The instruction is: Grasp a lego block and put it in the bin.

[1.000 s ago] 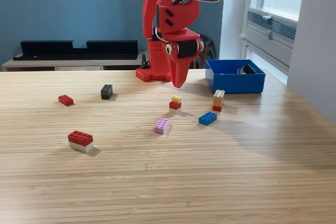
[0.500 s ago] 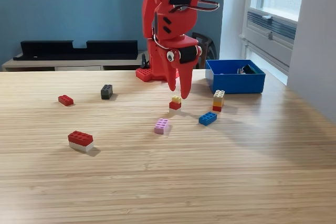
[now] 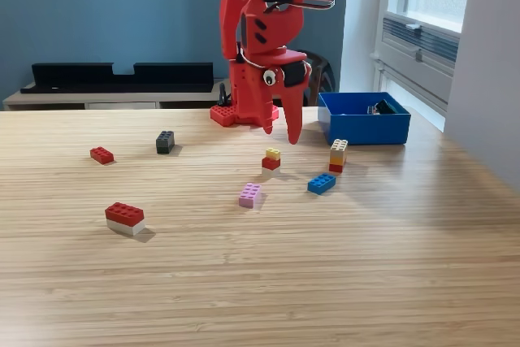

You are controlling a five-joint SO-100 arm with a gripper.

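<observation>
The pincer [image 3: 283, 126] hangs parted and empty, approaching a pick. Just below it sits the yellow-on-red block [image 3: 272, 158]; the bin [image 3: 363, 127] stands to the exterior view's right. Next it should drop and straddle that 1 block.

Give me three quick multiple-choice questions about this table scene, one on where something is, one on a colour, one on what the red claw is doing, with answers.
1. Where is the blue bin?
A. at the exterior view's right, by the window
B. at the view's left edge
C. in the table's near middle

2. What colour is the brick lying nearest the blue brick on its left in the view?
A. green
B. pink
C. white

3. What state is the gripper in?
A. open and empty
B. shut on a brick
C. inside the bin

Answers: 1 A, the bin sits at the far right. 2 B, it is pale pink. 3 A, its jaws stand apart above the yellow-on-red brick, holding nothing.
</observation>
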